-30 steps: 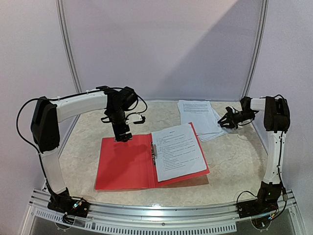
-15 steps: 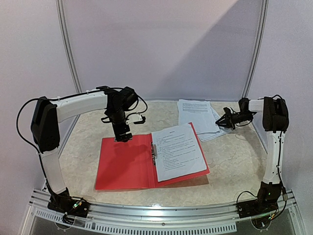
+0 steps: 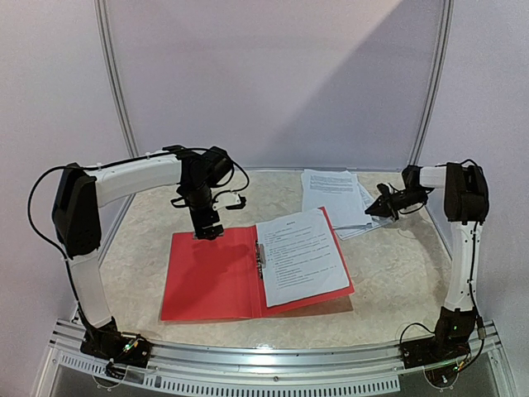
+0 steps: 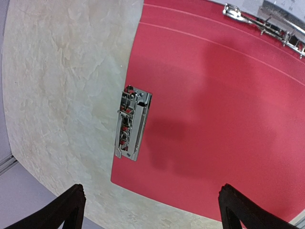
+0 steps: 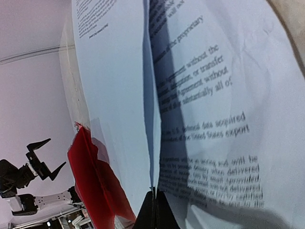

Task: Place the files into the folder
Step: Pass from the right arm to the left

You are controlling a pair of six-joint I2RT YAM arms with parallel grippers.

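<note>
The red folder (image 3: 211,281) lies open on the table, with one of the files (image 3: 302,255) on its right half. A silver clip (image 4: 132,125) sits at the edge of the folder's left cover (image 4: 214,105). My left gripper (image 3: 207,230) hangs open over that cover's far edge, its fingers spread wide (image 4: 152,212) and holding nothing. More files (image 3: 331,194) lie in a loose stack at the back right. My right gripper (image 3: 382,205) is at the stack's right edge, shut (image 5: 154,205) on the edge of the top sheet (image 5: 114,95), which is lifted off the sheet below (image 5: 214,119).
A second metal clip (image 3: 260,258) runs along the folder's spine. A metal frame post (image 3: 426,91) rises behind the right arm, and the table's side wall is close to it. The red folder (image 5: 88,176) shows beyond the lifted sheet in the right wrist view.
My right gripper has moved left to the stack's right edge and closed on the top sheet's edge. The left arm has not moved.
</note>
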